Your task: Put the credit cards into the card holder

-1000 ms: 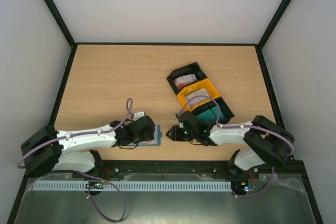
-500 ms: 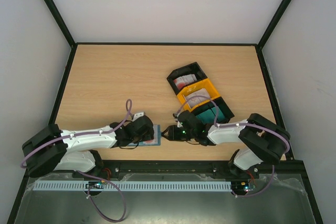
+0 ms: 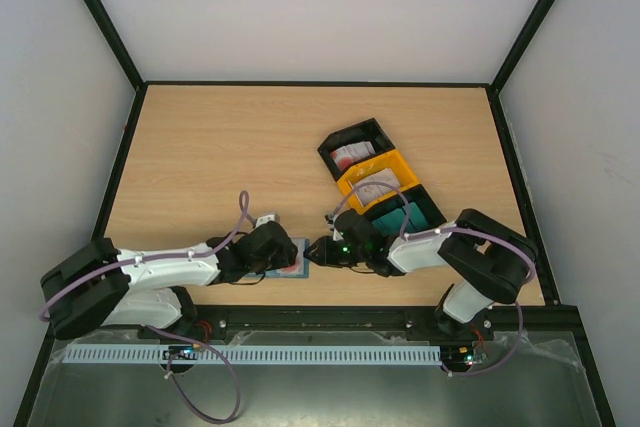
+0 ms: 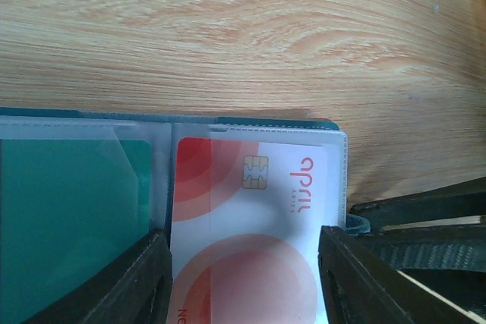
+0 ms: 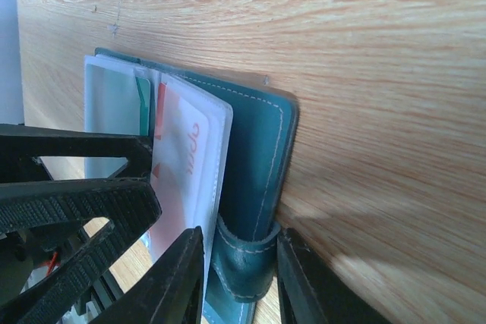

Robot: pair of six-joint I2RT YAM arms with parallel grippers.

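The teal card holder (image 3: 300, 247) lies open near the table's front edge, between my two grippers. A white credit card (image 4: 250, 210) with red circles and a chip sits partly in its clear sleeve. My left gripper (image 4: 244, 278) is shut on this card, one finger on each long edge. My right gripper (image 5: 239, 263) is shut on the card holder (image 5: 258, 149), pinching the snap tab at its right edge. From above, the left gripper (image 3: 285, 259) and right gripper (image 3: 313, 251) nearly meet. More credit cards (image 3: 350, 156) lie in the bins.
A three-bin tray stands at the centre right: a black bin (image 3: 352, 150), a yellow bin (image 3: 378, 182) and a second black bin (image 3: 405, 212). A black frame borders the table. The left fingers (image 5: 76, 202) crowd the right wrist view.
My right gripper has slid left to the card holder's right edge and closed on its tab. The left gripper has shifted slightly right and narrowed onto the card.
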